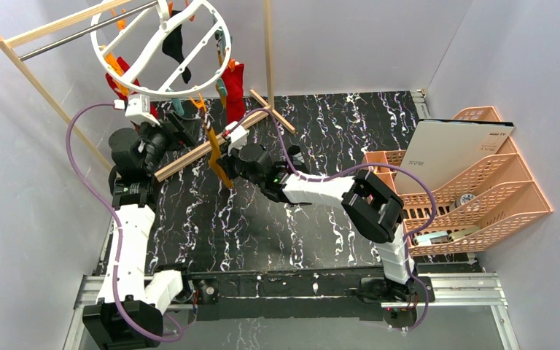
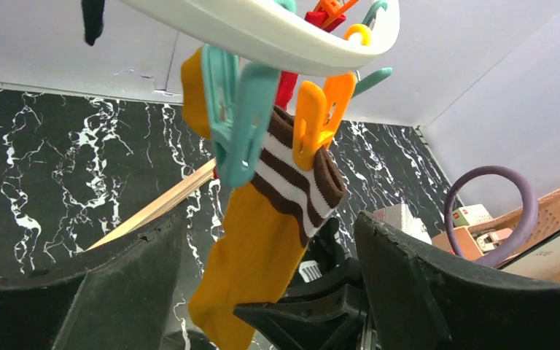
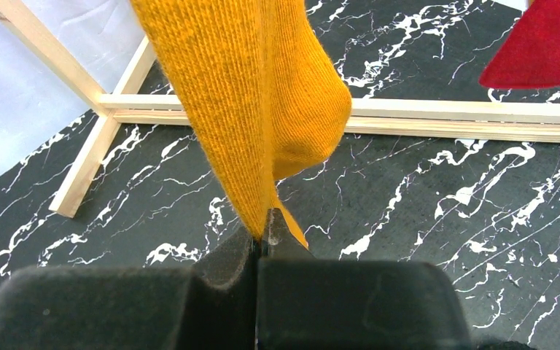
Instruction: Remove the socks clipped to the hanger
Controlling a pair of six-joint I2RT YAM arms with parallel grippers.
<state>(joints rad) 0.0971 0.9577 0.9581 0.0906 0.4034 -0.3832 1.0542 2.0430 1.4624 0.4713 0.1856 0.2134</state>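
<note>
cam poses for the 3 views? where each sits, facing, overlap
Top external: above, behind the bases, facing down-forward at black marbled table and round white plastic hanger; left arm and right arm show.
Left wrist: faces about level at mustard-orange fabric sock under teal and orange plastic clips; open left end effector frames it.
Right wrist: faces down over the table at the wooden rack base; shut right end effector pinches the sock's lower end.
Shared: all three show that sock.

table (image 1: 262, 233) — black, white-veined | on it: wooden rack (image 1: 179, 164) base bars | peach basket (image 1: 496, 197) at right edge
</note>
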